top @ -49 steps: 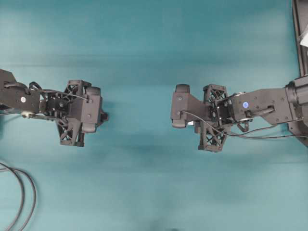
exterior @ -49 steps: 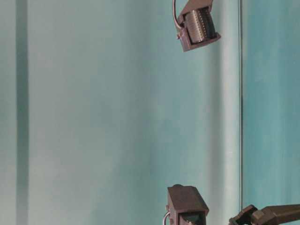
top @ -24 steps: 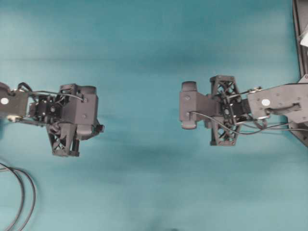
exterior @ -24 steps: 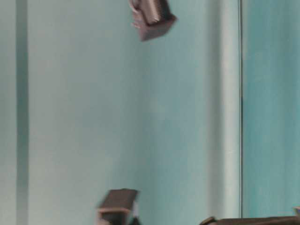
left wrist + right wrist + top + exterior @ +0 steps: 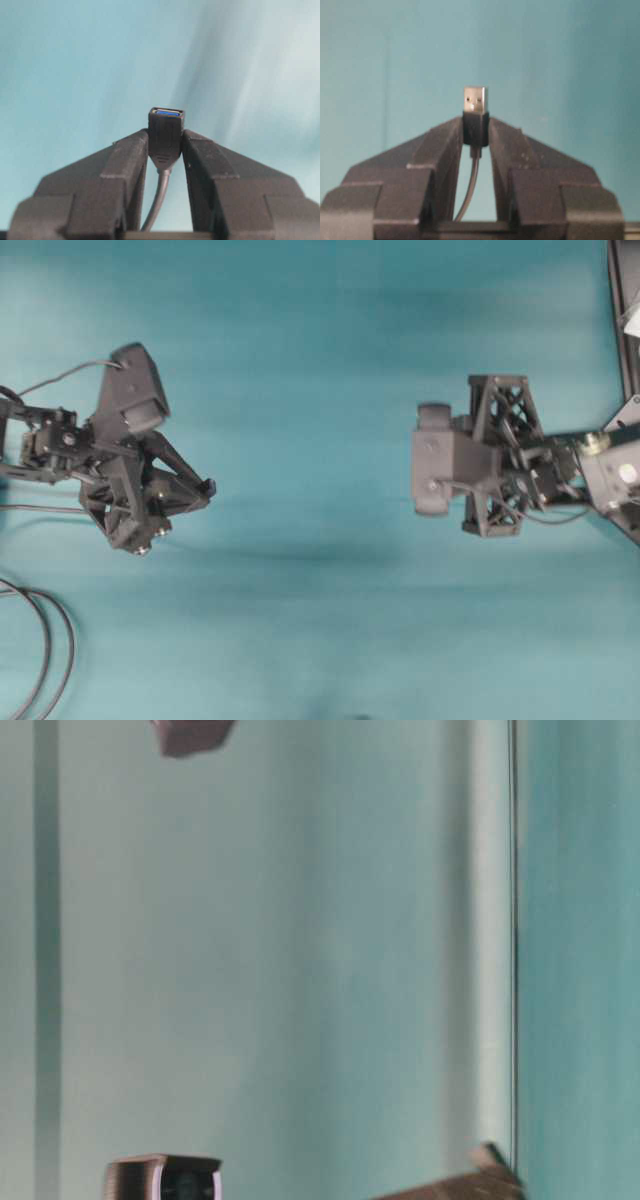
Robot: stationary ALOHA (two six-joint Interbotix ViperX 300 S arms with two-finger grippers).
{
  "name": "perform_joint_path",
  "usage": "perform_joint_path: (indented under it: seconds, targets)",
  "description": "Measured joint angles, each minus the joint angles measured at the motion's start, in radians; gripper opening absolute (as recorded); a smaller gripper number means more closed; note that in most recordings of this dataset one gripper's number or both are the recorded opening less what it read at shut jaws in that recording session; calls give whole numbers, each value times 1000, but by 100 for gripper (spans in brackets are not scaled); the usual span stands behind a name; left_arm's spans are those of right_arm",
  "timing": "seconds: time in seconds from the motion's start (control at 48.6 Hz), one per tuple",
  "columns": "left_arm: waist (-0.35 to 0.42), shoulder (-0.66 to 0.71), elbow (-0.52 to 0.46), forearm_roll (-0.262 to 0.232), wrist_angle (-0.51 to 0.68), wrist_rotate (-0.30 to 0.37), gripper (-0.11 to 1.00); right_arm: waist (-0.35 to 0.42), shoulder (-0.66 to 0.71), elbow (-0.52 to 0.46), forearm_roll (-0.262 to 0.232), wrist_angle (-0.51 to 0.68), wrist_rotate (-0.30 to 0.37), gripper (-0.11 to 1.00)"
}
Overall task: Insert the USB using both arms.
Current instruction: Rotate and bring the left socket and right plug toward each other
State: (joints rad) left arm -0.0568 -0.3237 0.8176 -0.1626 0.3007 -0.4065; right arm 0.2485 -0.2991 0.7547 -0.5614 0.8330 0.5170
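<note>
Teal table (image 5: 320, 340), USB (image 5: 475, 115) in right claw (image 5: 475, 131)

Left arm (image 5: 70, 440) enters from the left edge of the overhead view, wrist rolled so the camera block tips up and away; left gripper (image 5: 165, 145) pinched onto a black socket end (image 5: 166, 131), fingers (image 5: 127, 165) pressing both its sides. Right arm (image 5: 600, 465) comes in from the right edge, lattice wrist housing upright in the overhead view. Right gripper (image 5: 475, 131) clamped on the USB (image 5: 475, 107), metal tip standing clear above the fingertips (image 5: 504, 140). Both grippers face each other, well apart.
</note>
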Motion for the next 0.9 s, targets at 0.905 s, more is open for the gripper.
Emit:
perform_joint_path:
  seconds: [0.905]
  targets:
    - [353, -204, -43, -554, 466, 307, 26, 273, -2, 94, -692, 347, 416, 20]
